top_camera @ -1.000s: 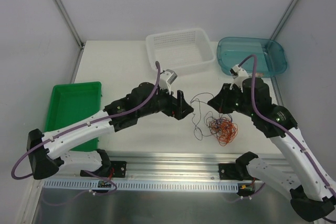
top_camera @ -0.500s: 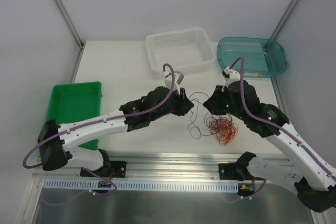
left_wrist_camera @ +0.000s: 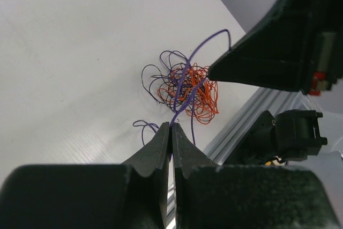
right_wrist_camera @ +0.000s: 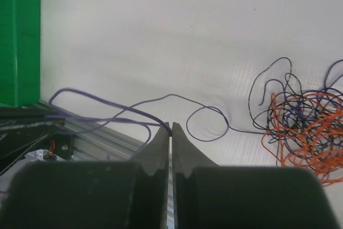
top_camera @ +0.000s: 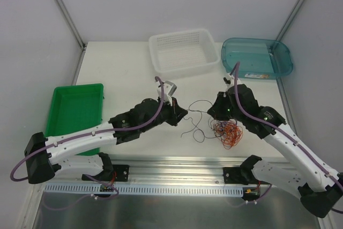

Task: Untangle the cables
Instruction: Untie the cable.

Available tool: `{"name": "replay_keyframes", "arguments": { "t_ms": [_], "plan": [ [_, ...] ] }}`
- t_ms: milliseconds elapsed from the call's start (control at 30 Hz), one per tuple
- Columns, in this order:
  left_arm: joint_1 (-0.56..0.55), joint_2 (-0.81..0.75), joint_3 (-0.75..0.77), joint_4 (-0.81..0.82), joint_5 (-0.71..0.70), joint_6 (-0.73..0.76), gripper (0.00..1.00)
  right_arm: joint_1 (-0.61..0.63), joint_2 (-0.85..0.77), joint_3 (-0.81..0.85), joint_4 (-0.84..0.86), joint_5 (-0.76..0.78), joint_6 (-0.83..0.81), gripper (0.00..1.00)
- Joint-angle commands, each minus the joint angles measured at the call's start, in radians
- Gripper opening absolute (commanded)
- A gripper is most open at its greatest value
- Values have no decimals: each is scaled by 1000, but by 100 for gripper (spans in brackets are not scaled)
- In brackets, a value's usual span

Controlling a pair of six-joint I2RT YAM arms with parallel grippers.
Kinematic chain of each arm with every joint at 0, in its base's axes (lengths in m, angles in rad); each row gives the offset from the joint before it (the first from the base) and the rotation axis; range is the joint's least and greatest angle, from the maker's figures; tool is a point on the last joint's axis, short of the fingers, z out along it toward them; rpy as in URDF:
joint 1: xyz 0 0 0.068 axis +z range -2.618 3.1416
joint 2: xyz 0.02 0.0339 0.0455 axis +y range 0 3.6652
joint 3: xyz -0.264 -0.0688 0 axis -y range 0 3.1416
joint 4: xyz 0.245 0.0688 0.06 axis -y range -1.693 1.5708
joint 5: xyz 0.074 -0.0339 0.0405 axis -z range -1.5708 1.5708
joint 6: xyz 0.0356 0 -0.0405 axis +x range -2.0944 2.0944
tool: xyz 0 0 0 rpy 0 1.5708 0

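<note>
The cables [top_camera: 227, 132] lie as a small tangle of orange and dark thin wires on the white table, right of centre. A thin purple strand [top_camera: 197, 112] runs out of the tangle between the two grippers. My left gripper [top_camera: 181, 115] is shut on this strand; in the left wrist view the strand [left_wrist_camera: 182, 97] climbs from the closed left gripper [left_wrist_camera: 171, 126] to the right gripper. My right gripper [top_camera: 212, 111] is shut on a purple strand [right_wrist_camera: 115, 108] as well, pinched at the tip of the right gripper [right_wrist_camera: 171, 128]. The tangle [right_wrist_camera: 310, 126] lies to its right.
A white mesh basket [top_camera: 182, 52] and a blue-green tub [top_camera: 258, 57] stand at the back. A green tray [top_camera: 75, 110] sits at the left. An aluminium rail [top_camera: 177, 163] runs along the near edge. The right arm's dark body [left_wrist_camera: 278, 41] hangs close over the tangle.
My left gripper has gone from open to shut on the purple strand and come down a little. The right gripper stayed shut and shifted slightly.
</note>
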Motion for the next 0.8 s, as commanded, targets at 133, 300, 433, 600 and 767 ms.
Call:
{"name": "replay_keyframes", "arguments": {
  "t_ms": [133, 300, 433, 600, 767],
  "plan": [
    [-6, -157, -141, 265, 75, 119, 0, -100, 56, -77, 127, -316, 17, 1],
    [-6, -157, -167, 299, 23, 133, 0, -97, 117, -54, 159, -556, -9, 1],
    [-6, -163, -180, 343, -10, 170, 0, -97, 173, -37, 109, -654, -64, 1],
    [-6, -169, -214, 398, -46, 187, 0, -83, 157, -93, 220, -773, -46, 1],
    [-6, -148, -262, 504, -1, 146, 1, -74, 166, -114, 329, -864, -27, 1]
  ]
}}
